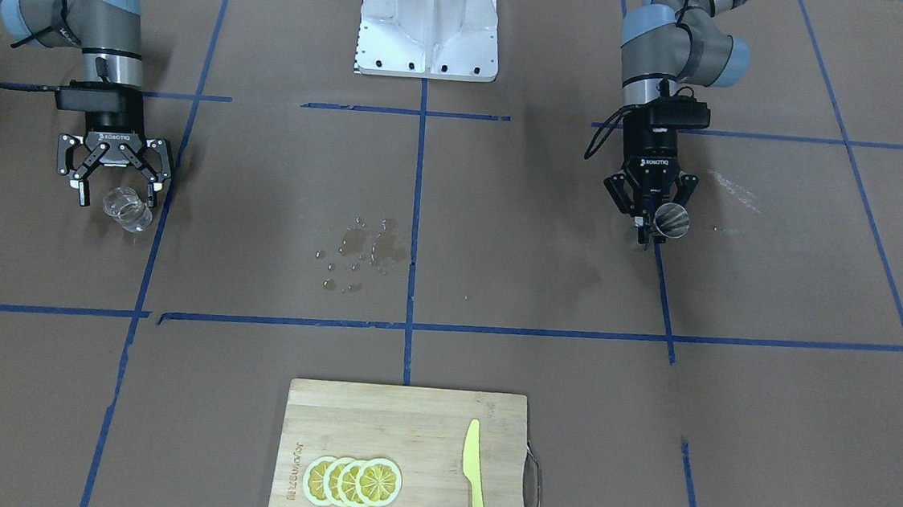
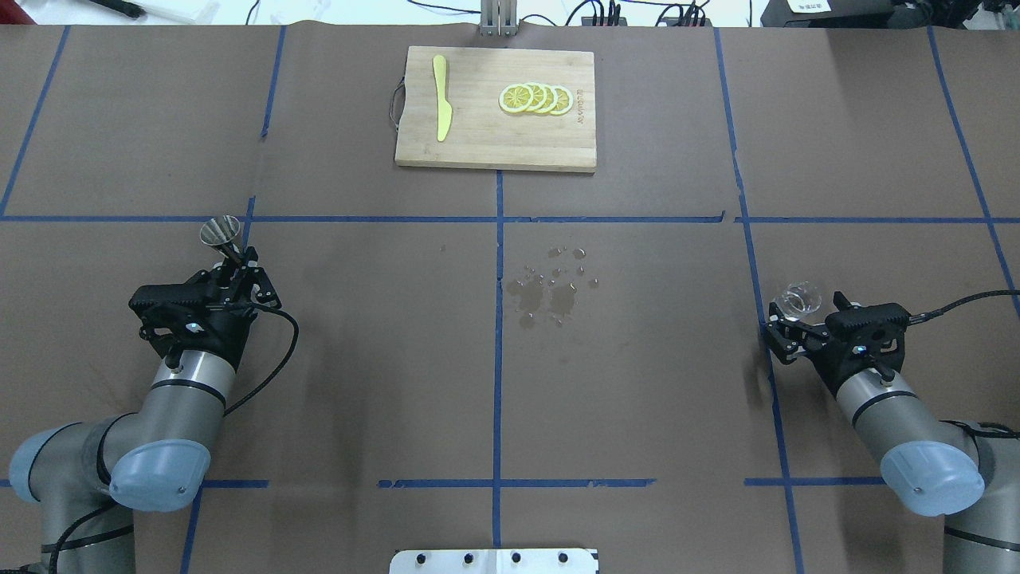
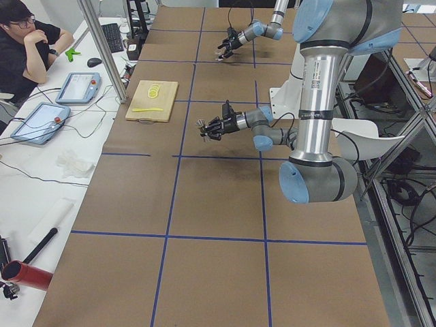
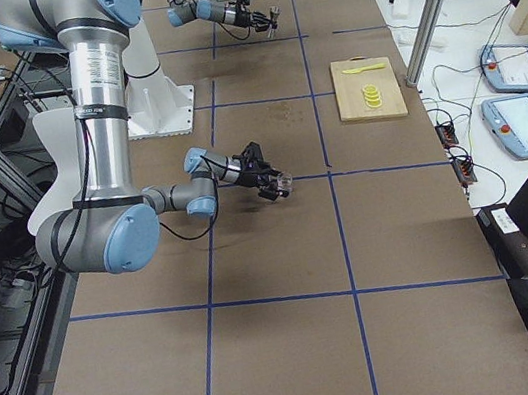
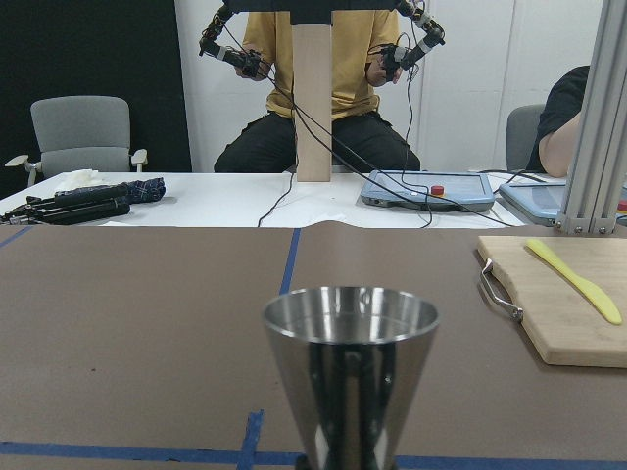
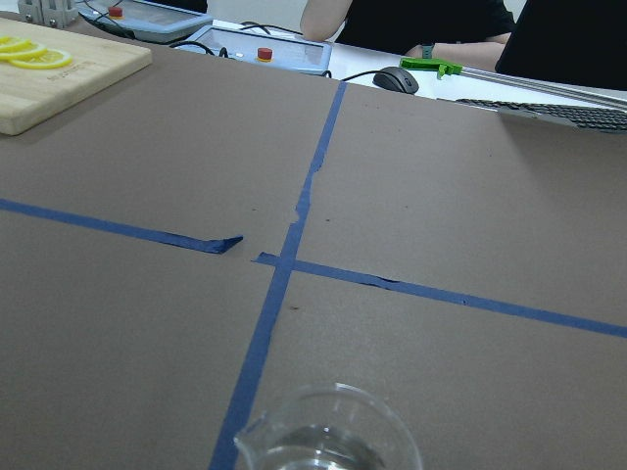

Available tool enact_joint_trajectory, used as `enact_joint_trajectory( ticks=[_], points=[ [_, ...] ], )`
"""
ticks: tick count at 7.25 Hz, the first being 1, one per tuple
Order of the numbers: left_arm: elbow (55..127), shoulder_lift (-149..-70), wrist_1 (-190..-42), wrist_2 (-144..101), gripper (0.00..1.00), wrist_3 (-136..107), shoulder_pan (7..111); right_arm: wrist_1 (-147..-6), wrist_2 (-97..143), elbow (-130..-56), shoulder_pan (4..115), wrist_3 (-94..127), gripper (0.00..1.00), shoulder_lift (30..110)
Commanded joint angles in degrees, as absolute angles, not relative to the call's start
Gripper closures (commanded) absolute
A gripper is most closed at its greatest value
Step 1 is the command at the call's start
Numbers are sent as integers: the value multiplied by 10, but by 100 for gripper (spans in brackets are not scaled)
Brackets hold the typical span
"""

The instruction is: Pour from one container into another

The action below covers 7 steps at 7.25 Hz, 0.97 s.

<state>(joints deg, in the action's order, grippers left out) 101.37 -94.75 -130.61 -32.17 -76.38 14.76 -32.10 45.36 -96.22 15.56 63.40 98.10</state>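
The grey metal jigger point(image 2: 220, 232) sits in the left gripper point(image 2: 233, 259), whose fingers are pinched on its lower part near the narrow waist. The upper cone stands upright beyond the fingertips, and the side view shows it held clear of the table. Well apart from it, at the robot's other side, the small clear glass cup point(image 1: 127, 209) lies between the fingertips of the right gripper point(image 1: 118, 199). That gripper's fingers are spread wider than the cup, with a gap visible on one side. The cup rests on the table. The table point(image 1: 501, 233) is covered in brown paper and divided into large squares by blue tape point(image 1: 417, 202). A scatter of water droplets point(image 1: 361, 250) lies near the middle, between the two arms. On the operators' side lies a wooden cutting board point(image 1: 421, 428) with a row of overlapping lemon slices point(image 1: 353, 481) and a yellow knife point(image 1: 474, 481). The robot's white base point(image 1: 429, 26) stands at the opposite edge. Beyond the table are a white bench with tablets point(image 3: 78, 87), a seated person in black point(image 3: 24, 41) and a person in a yellow shirt point(image 5: 313, 59). The jigger's wall is shiny, with a round rim. The cup is transparent with a small pouring lip and appears to hold a little clear liquid.
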Motion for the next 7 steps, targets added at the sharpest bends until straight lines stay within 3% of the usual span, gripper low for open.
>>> enact_joint_trajectory(
  ticks=[1, 3, 4, 7],
  points=[
    [1013, -947, -1306, -322, 100, -764, 148, -320, 455, -947, 161, 633, 0, 962],
    [1013, -947, -1306, -322, 100, -764, 148, -320, 455, -947, 163, 633, 4, 962],
    [1013, -948, -1306, -322, 100, -764, 148, -320, 455, -947, 163, 634, 13, 962],
    [1013, -948, -1306, -322, 100, -764, 148, -320, 456, -947, 163, 634, 18, 962]
  ],
)
